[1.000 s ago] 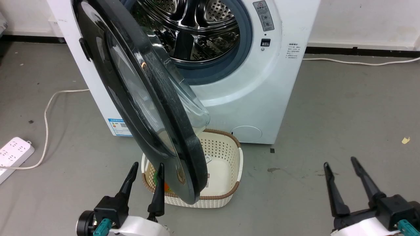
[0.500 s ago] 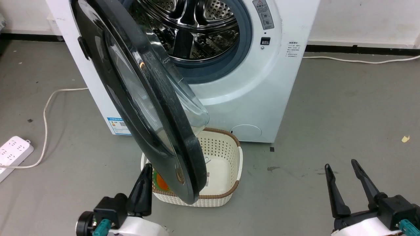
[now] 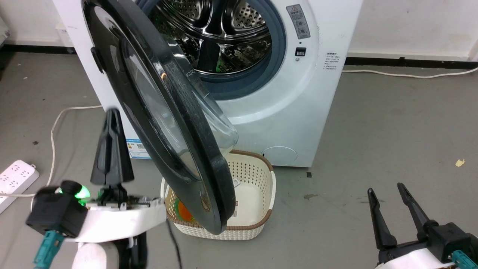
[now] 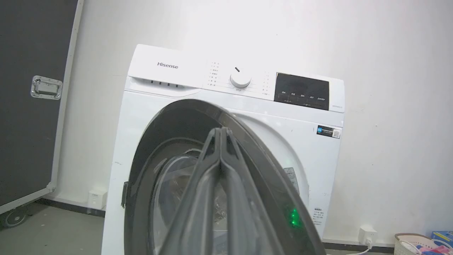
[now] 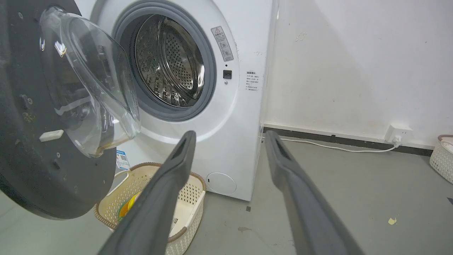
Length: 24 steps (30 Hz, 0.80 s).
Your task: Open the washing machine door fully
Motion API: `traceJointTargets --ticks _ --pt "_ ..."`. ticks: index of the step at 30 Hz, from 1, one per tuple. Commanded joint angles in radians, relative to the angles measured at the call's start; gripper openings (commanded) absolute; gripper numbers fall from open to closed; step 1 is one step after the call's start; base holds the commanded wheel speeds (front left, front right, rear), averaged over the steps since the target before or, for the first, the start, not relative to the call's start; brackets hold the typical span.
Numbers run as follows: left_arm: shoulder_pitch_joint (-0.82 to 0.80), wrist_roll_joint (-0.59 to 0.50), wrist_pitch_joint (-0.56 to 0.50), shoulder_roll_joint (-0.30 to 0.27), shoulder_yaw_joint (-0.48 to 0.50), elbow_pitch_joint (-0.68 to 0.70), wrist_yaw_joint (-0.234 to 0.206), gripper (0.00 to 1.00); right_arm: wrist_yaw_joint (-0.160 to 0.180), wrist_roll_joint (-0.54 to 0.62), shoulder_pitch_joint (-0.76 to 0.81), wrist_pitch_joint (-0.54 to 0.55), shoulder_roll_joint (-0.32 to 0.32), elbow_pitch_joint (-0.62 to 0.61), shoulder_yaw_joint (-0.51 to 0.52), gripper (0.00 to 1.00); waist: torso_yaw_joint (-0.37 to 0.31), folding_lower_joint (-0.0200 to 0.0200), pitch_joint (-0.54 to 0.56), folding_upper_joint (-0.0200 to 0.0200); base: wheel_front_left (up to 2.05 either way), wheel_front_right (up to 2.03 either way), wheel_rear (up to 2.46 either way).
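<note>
The washing machine door [image 3: 164, 123] stands partly open, hinged at the robot's left side of the washing machine [image 3: 298, 112] and swung out toward the robot, with the drum [image 3: 224, 30] exposed behind it. In the head view its lower rim hangs over the basket [image 3: 267, 175] on the floor. The left gripper [image 3: 111, 112] is raised on the outer-face side of the door, fingers pressed together and holding nothing. Whether the tips touch the glossy ring cannot be told. The right gripper [image 3: 385, 188] rests low and well apart from the door, fingers spread and empty. Judgement: the opening is incomplete and further swing toward the robot's left is required. Hazard one: the left arm sits in the path of that swing, so the door could strike it or be blocked by it. Hazard two: a push from the present side would drive the door shut. Hazard three: closed fingers hooked on the smooth rim could slip off. Hazard four: the power strip [image 3: 16, 173] lies on the floor near the left arm, and a base move could catch it.
</note>
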<state>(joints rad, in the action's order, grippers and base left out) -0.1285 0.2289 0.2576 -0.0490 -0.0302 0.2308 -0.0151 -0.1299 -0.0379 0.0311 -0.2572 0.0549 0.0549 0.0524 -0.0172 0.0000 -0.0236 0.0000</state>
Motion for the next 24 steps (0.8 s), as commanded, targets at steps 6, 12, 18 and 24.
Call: traceJointTargets --ticks 6,12,18,24 --pt "-0.04 0.058 -0.011 -0.001 -0.132 0.1 -0.03 0.0 -0.001 -0.008 -0.01 -0.005 -0.005 0.015 -0.019 1.0 -0.016 0.0 0.008 0.0 0.0 0.0 0.0" --pt "-0.02 0.036 -0.077 -0.001 -0.253 0.087 -0.025 0.0 -0.001 -0.016 -0.012 -0.005 -0.005 0.015 -0.022 1.0 -0.021 0.0 -0.002 0.0 0.0 0.0 0.0" --pt "0.013 0.036 -0.162 -0.001 -0.374 -0.047 -0.012 0.0 -0.001 -0.02 -0.022 -0.005 -0.005 0.015 -0.018 1.0 -0.019 0.0 -0.026 0.0 0.0 0.0 0.0" --pt "0.019 0.06 -0.182 -0.001 -0.427 -0.205 -0.011 0.0 -0.001 -0.024 -0.035 -0.005 -0.005 0.019 -0.016 1.0 -0.018 0.0 -0.045 0.0 0.0 0.0 0.0"
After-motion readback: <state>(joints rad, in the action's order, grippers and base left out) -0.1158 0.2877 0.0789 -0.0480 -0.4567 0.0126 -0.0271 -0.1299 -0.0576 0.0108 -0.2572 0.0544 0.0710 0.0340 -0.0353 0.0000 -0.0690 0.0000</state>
